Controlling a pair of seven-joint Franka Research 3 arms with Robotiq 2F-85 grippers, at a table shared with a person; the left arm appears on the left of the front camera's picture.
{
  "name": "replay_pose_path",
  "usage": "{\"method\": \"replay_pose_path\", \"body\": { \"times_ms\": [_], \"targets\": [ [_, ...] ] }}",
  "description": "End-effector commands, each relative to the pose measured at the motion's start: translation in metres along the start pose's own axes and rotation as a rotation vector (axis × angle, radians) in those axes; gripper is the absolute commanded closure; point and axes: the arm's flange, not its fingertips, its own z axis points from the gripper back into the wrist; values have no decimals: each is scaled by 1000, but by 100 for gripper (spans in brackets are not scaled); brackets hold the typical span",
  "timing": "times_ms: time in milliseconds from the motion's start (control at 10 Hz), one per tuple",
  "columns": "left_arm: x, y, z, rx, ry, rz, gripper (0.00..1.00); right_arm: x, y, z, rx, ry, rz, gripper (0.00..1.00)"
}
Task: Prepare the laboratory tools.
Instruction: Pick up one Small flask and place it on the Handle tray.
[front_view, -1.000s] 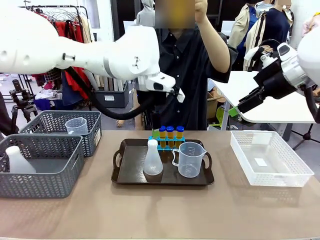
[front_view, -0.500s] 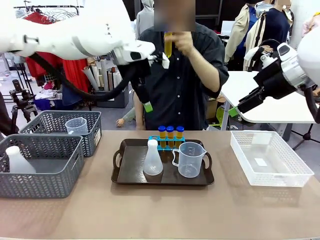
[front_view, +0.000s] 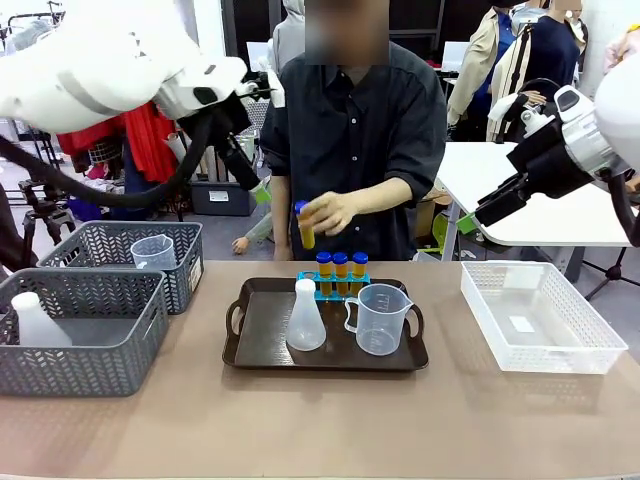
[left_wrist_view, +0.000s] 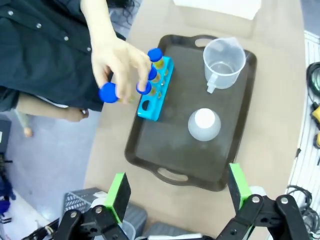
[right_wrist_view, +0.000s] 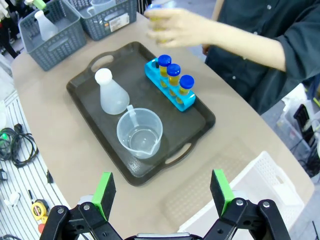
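Three capped tubes (front_view: 341, 268) sit upright in the blue rack (front_view: 334, 287) at the far edge of the brown tray (front_view: 260, 345). Fourth tube (front_view: 305, 226) is in the person's hand (front_view: 330, 213), held above the rack's empty end hole, not touching the rack. I see the flask (front_view: 306, 319) standing on the tray, left of the beaker (front_view: 379, 319), both in front of the rack. My left gripper (left_wrist_view: 175, 189) is up high over the near-left side of the tray, jaws fully apart, holding nothing. My right gripper (right_wrist_view: 162, 192) hangs to the right of the tray, jaws wide too, nothing between them. Two grey baskets (front_view: 85, 322) at table left, white basket (front_view: 540, 316) at right.
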Motion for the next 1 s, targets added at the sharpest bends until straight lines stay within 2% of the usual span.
{"method": "replay_pose_path", "body": {
  "times_ms": [0,900],
  "targets": [
    [-26,-1,0,-44,-88,-17,0,0,-1,0,22,-21,-5,0],
    [-28,6,6,-25,-65,15,0,0,-1,0,22,-21,-5,0]
  ]
}}
